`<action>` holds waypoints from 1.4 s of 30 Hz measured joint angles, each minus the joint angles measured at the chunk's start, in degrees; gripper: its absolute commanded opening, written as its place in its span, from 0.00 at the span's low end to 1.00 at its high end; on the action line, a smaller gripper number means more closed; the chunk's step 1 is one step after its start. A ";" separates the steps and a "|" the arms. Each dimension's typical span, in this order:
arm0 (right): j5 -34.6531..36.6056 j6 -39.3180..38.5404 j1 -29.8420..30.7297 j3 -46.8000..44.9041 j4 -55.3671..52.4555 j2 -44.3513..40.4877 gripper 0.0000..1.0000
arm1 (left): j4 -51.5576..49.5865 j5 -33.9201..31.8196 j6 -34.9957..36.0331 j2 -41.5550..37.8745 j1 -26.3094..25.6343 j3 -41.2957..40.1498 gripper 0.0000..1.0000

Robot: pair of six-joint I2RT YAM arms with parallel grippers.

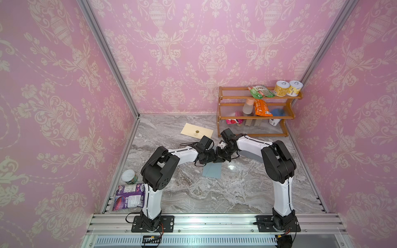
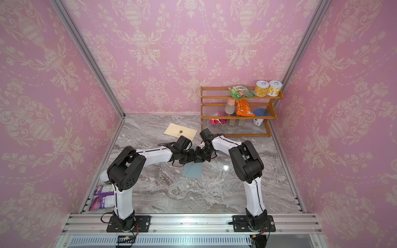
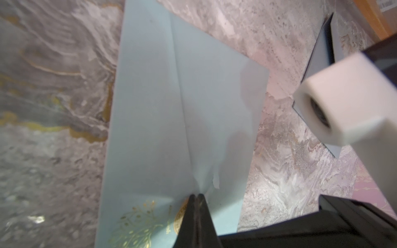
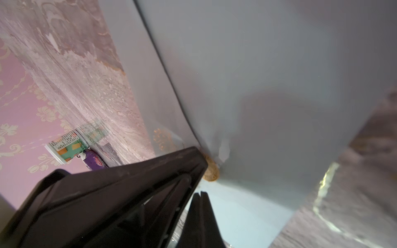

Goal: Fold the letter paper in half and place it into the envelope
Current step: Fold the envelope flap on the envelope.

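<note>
I am pinching the flap tip of the blue envelope (image 1: pixel 212 170) with my left claw (image 3: pixel 196 196), its fingers pressed together, at the middle of the counter (image 1: pixel 214 197). My right claw (image 4: pixel 200 194) is hovering just beside, also closed; I cannot tell whether it is gripping anything. The grey paper (image 1: pixel 250 155) is lying nearer the counter's right edge.

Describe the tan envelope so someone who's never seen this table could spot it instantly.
Find the wooden shelf in the far right corner of the marble table. Just left of its foot the tan envelope lies flat, alone. It is the only tan sheet; the pale blue envelope lies nearer, mid-table.
</note>
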 measured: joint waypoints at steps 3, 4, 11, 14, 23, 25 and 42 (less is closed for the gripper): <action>0.50 -0.07 -0.44 0.48 0.35 1.25 0.00 | -0.28 0.22 -0.15 -0.04 0.26 0.02 0.00; 0.57 -0.13 -0.52 0.68 0.37 1.66 0.00 | -0.59 0.17 -0.15 -0.11 0.31 0.04 0.00; 1.36 -0.20 0.09 1.18 0.83 1.95 0.00 | -7.17 -0.09 1.73 -2.01 0.07 0.15 0.00; 1.97 -0.22 0.24 1.55 0.52 1.95 0.00 | -9.29 -0.04 2.86 -2.38 -0.13 0.15 0.00; 8.17 -2.86 -0.13 6.40 -5.18 2.91 0.00 | -9.22 0.22 3.10 -2.23 -0.13 0.15 0.00; 9.55 -3.65 -0.61 8.70 -6.86 4.15 0.00 | -9.22 0.22 3.10 -2.21 -0.13 0.15 0.00; 5.97 -5.07 -3.08 8.81 -6.25 5.40 0.00 | -9.16 2.73 0.09 4.17 -0.17 8.04 0.00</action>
